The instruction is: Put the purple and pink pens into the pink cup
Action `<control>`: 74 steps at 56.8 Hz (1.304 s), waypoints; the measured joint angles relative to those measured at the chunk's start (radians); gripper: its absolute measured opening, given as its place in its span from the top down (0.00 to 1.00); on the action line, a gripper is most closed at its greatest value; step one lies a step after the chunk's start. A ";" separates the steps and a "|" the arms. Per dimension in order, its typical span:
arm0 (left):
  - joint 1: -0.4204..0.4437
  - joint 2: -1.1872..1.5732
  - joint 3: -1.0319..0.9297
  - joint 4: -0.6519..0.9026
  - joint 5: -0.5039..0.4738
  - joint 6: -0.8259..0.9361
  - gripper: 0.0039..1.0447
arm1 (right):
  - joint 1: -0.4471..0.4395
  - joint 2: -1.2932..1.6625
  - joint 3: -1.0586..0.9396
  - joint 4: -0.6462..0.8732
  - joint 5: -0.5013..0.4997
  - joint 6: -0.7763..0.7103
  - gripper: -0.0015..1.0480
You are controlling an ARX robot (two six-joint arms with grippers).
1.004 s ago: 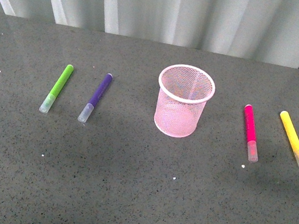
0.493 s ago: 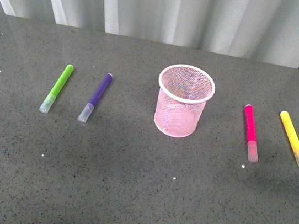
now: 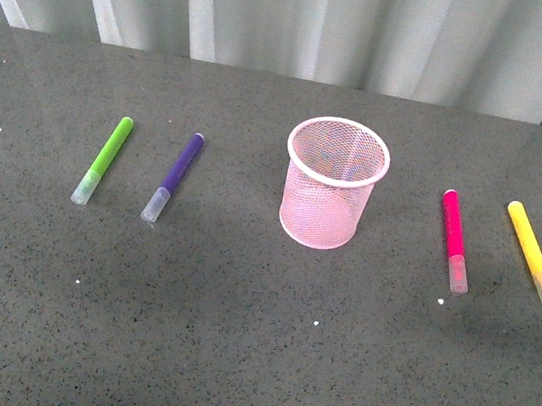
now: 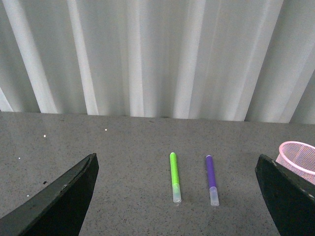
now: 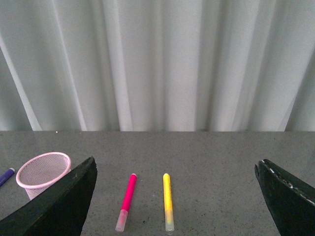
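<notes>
The pink cup stands upright and empty in the middle of the grey table; its rim also shows in the left wrist view and the right wrist view. The purple pen lies flat to the cup's left, clear cap toward me, also seen as the purple pen. The pink pen lies flat to the cup's right, also the pink pen. Neither arm shows in the front view. My left gripper hangs open well back from the purple pen. My right gripper is open, back from the pink pen.
A lime-green marker lies left of the purple pen, also the green marker. A yellow marker lies right of the pink pen, also the yellow marker. A pale corrugated wall closes the table's far edge.
</notes>
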 joint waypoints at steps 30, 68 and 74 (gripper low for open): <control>0.000 0.000 0.000 0.000 0.000 0.000 0.06 | 0.000 0.000 0.000 0.000 0.000 0.000 0.07; 0.000 0.000 0.000 0.000 0.000 0.000 0.06 | 0.000 0.000 0.000 0.000 0.000 0.000 0.07; 0.000 0.000 0.000 0.000 0.000 0.000 0.06 | 0.000 0.000 0.000 0.000 0.000 0.000 0.07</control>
